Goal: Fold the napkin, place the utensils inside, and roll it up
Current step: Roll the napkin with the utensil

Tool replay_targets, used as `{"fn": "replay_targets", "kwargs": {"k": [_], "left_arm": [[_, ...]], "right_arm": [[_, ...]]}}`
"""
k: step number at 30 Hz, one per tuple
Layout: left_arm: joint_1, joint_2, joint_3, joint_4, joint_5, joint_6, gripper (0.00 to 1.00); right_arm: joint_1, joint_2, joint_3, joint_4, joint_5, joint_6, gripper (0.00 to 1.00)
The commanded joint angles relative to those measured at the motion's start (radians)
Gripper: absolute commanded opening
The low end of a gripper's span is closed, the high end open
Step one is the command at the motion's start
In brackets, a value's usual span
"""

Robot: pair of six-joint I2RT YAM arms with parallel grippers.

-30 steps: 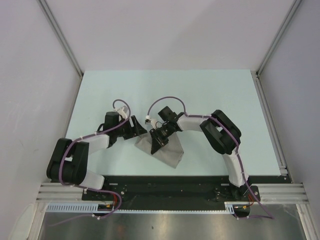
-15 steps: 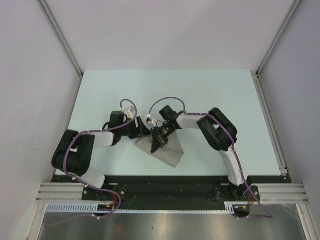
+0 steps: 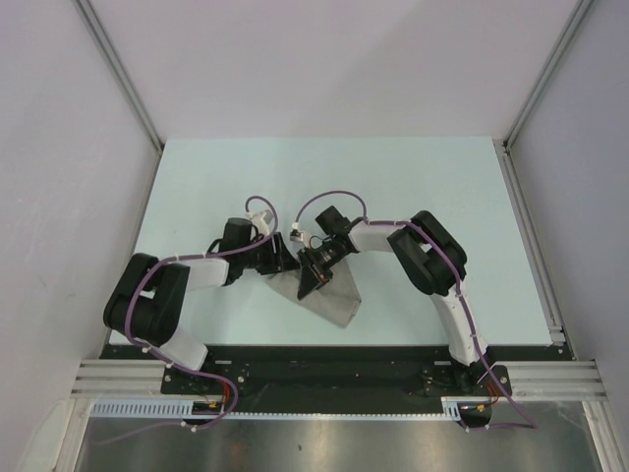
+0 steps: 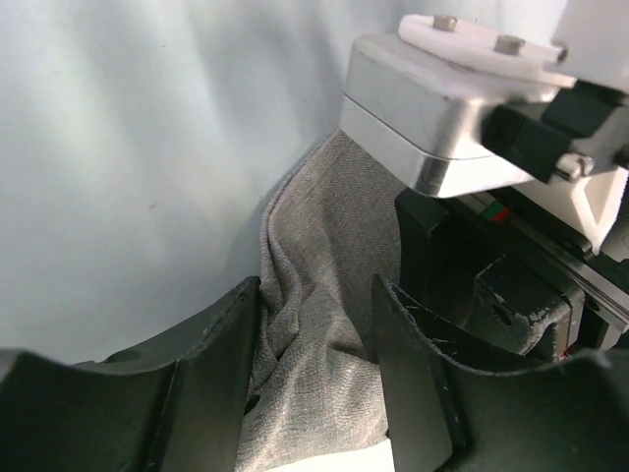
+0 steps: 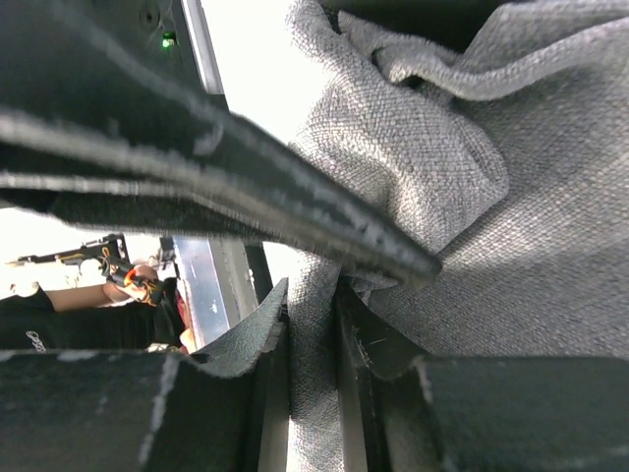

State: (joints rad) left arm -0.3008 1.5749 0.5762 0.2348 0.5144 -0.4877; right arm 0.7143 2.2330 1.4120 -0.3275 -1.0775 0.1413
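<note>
The napkin (image 3: 332,297) lies folded at the near middle of the table (image 3: 423,187), its left corner gathered between both arms. The right gripper (image 5: 313,307) is nearly closed, pinching a fold of cloth; the left gripper (image 4: 316,329) stands part open astride a ridge, not yet clamped. The utensils are out of sight, perhaps inside the fold, so close the left gently and roll with even tension.

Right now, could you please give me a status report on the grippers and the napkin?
Right gripper shut on the napkin. Left gripper open, straddling its bunched edge. No utensils in sight. Right wrist crowds left.
</note>
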Motion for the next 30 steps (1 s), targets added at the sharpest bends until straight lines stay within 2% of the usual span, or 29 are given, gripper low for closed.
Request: {"fn": "replay_targets", "kwargs": {"k": [1,4,7,9,10,12,15,16,18,19,24,27,28,30], "left_arm": [[-0.044,0.024,-0.01,-0.138,-0.025,0.031,0.57],[-0.046,0.016,-0.015,-0.155,-0.042,0.037,0.58],[-0.049,0.019,-0.015,-0.175,-0.051,0.044,0.54],[-0.052,0.02,-0.019,-0.181,-0.051,0.041,0.44],[-0.055,0.019,-0.021,-0.181,-0.05,0.04,0.35],[-0.057,0.019,-0.03,-0.18,-0.053,0.034,0.27],[-0.057,0.017,-0.033,-0.181,-0.06,0.025,0.08],[-0.057,0.016,-0.033,-0.186,-0.069,0.021,0.0],[-0.055,0.011,-0.027,-0.195,-0.079,0.012,0.0],[-0.055,0.01,-0.024,-0.206,-0.088,0.009,0.0],[-0.031,0.02,0.005,-0.227,-0.09,0.003,0.0],[-0.014,0.04,0.017,-0.227,-0.071,0.001,0.0],[-0.009,0.048,0.025,-0.229,-0.067,0.001,0.0],[0.003,0.072,0.033,-0.227,-0.054,0.003,0.0]], "right_arm": [[-0.029,0.033,0.021,0.053,0.091,0.009,0.25],[-0.035,0.034,0.018,0.057,0.097,0.009,0.25],[-0.039,0.033,0.016,0.064,0.103,0.009,0.25],[-0.044,0.025,0.015,0.076,0.108,0.018,0.25],[-0.044,0.024,0.012,0.08,0.11,0.021,0.25],[-0.049,0.014,0.007,0.094,0.111,0.029,0.26],[-0.055,-0.013,0.004,0.107,0.116,0.035,0.31],[-0.056,-0.024,0.004,0.105,0.123,0.034,0.36],[-0.067,-0.067,0.001,0.105,0.132,0.038,0.44],[-0.07,-0.087,-0.004,0.105,0.146,0.038,0.52],[-0.07,-0.29,-0.093,0.105,0.263,0.011,0.64],[-0.013,-0.39,-0.195,0.131,0.45,-0.054,0.67],[0.037,-0.454,-0.232,0.152,0.57,-0.068,0.67],[0.098,-0.515,-0.347,0.246,0.707,-0.089,0.68]]}}
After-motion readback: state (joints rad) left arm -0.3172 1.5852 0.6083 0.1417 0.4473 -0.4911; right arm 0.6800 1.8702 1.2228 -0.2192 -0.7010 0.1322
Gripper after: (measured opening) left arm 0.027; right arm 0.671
